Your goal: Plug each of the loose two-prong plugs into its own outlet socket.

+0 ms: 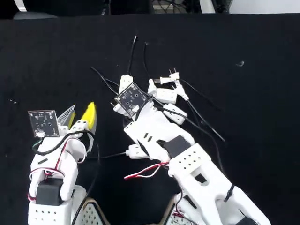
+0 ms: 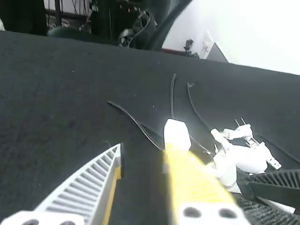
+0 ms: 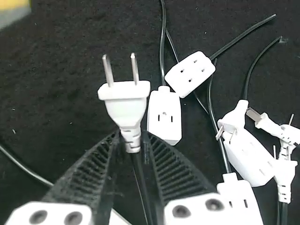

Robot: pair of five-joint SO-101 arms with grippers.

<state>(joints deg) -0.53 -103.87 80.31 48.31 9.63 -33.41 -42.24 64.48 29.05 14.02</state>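
We have the right tool clamped on the neck of a plug, just behind its body, with the cord trailing back through the tool. The prongs lead straight away from the tool, low over the desk.

The socket lies just beside the plug, but below it on the desk, and its long axis runs near parallel with the plug's. Here's the catch: the socket's slots look up at us, not back at the prongs, so as things lie the prongs point past it. We reckon the plug must tip nose-down and shift sideways over those slots before any push.

A second outlet, the block, sits beyond the plug's prong end on the socket's side, slots also facing up. Spare plugs lie farther from the plug on that same side.

The left tool is partly open with nothing in it, well apart from the plug. The right arm is plainly the nearer and carries the plug, so we judge the move is its to make.
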